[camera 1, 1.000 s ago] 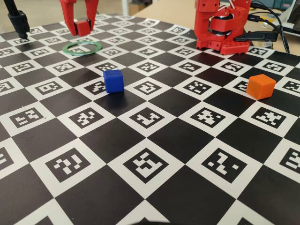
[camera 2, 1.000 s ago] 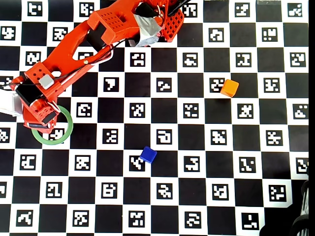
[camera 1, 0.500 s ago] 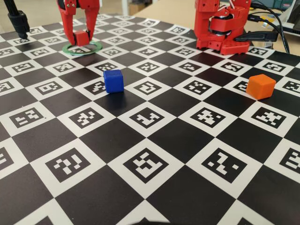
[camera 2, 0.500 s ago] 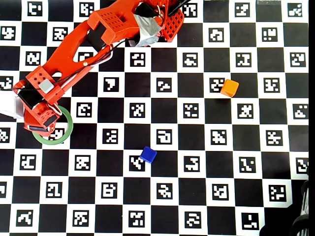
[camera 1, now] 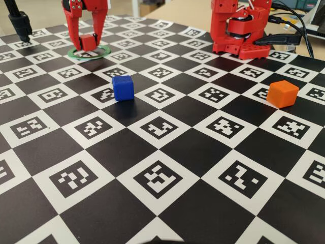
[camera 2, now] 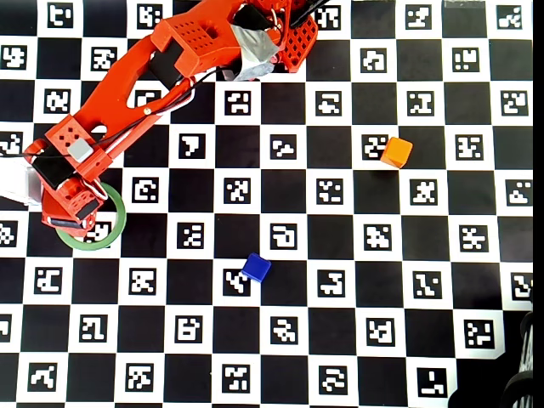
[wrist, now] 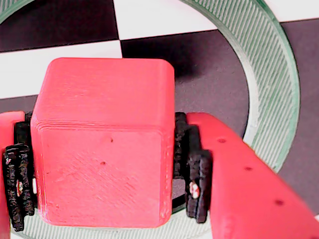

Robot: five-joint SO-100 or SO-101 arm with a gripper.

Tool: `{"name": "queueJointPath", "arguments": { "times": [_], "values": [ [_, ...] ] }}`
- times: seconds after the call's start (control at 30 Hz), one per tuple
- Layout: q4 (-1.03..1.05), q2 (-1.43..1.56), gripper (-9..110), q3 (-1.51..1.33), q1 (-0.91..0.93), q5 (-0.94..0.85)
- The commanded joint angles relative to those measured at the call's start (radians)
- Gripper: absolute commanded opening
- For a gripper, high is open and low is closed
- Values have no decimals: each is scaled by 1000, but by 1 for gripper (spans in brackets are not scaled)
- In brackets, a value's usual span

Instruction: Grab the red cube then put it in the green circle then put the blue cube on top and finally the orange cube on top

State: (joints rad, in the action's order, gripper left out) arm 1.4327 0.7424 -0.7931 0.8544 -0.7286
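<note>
The claw [wrist: 104, 174] grips the red cube [wrist: 102, 144] low inside the green circle [camera 1: 89, 53], not yet released. Blue cube [camera 2: 256, 268] at five o'clock and orange cube [camera 2: 396, 152] at three o'clock wait unstacked.

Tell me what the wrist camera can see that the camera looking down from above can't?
Only the wrist view shows the red cube close up, squeezed between the gripper's black pads, with the green circle curving around it. Only the overhead view shows the blue cube and the orange cube sitting apart on the checkered board, plus the whole red arm, which hides the red cube there. Both show the green circle and the checkered board.
</note>
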Motion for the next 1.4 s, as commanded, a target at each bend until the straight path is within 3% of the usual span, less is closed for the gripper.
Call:
{"name": "queueJointPath", "arguments": {
  "times": [0.0, 1.37],
  "values": [
    [-17, 132, -1, 5, -9, 5],
    [-123, 235, -1, -138, -6, 14]
  ]
}}
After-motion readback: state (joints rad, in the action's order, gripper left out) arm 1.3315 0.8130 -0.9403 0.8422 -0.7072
